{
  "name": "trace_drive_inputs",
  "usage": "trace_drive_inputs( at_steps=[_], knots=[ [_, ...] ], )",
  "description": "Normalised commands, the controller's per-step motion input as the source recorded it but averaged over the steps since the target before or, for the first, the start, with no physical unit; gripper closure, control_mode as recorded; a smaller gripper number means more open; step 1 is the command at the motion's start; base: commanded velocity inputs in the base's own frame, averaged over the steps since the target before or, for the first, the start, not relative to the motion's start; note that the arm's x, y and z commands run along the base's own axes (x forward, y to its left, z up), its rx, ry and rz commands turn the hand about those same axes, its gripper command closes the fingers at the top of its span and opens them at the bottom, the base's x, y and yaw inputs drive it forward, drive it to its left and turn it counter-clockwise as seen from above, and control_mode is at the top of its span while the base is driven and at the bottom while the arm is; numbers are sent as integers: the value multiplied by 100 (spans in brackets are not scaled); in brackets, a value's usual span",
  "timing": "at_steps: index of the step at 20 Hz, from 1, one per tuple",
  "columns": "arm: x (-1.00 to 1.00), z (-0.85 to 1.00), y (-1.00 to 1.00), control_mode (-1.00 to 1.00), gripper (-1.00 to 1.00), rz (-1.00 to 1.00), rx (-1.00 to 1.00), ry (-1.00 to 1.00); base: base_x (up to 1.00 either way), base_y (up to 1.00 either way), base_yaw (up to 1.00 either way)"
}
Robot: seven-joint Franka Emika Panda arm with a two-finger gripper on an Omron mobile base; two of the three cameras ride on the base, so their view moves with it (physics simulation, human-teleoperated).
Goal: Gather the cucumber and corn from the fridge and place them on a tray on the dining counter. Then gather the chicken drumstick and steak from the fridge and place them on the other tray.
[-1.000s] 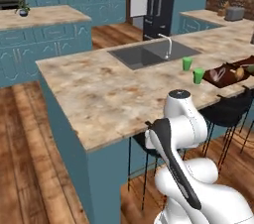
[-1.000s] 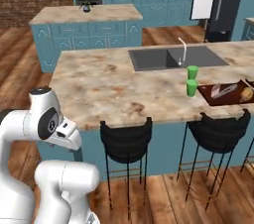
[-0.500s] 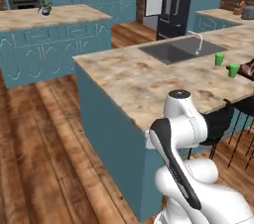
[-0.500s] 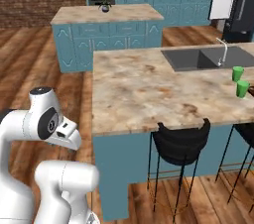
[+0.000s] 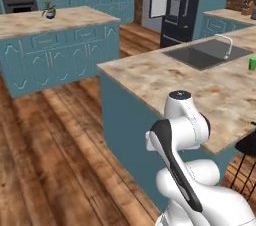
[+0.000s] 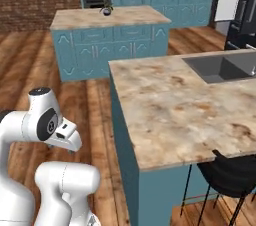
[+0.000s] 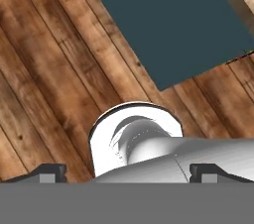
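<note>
Hand view has the pincer [image 7: 128, 171] pointing down at wood floor [image 7: 44, 69] beside the desk's teal base [image 7: 163, 20], its tips spread wide with nothing between them. Fridge [image 5: 181, 5] stands at the back behind the dining desk [image 5: 200, 87], left door open, just past the sink [image 5: 207, 52].

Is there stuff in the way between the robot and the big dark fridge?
Yes. The fridge stands at the far side of the kitchen, and the dining counter with its sink lies between it and the robot. The open gripper points down at the wooden floor and holds nothing. The floor left of the counter looks open.
</note>
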Motion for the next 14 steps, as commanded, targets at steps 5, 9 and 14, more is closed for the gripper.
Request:
trace_drive_inputs(
  at_steps=[5,9,14],
  knots=[
    [0,0,0,100,-100,0,0,0,93,100,-24],
    [0,0,0,100,-100,0,0,0,98,100,-26],
    [0,0,0,100,-100,0,0,0,100,100,-27]
  ],
)
